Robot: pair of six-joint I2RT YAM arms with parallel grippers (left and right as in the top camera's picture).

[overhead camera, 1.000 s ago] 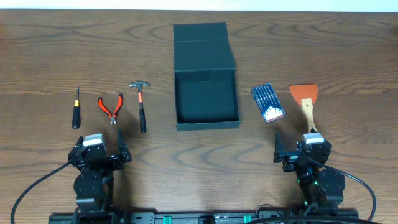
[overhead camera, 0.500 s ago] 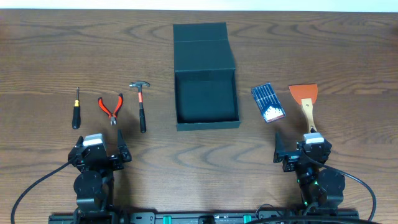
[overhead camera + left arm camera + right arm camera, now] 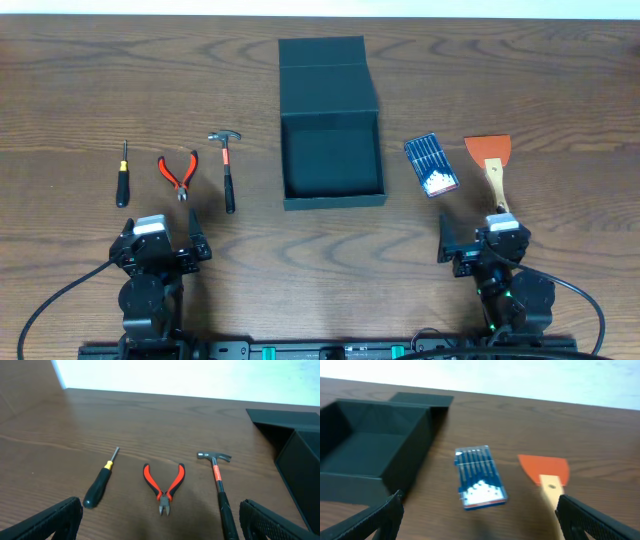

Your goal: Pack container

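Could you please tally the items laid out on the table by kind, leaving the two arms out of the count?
screwdriver: 1
pliers: 1
hammer: 1
scraper: 1
blue case: 1
container: 1
Total: 6

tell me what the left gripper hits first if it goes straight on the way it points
Most likely the red pliers, lying centred ahead of the left gripper; the screwdriver and hammer sit off to either side. Height is unclear, so it might pass over them.
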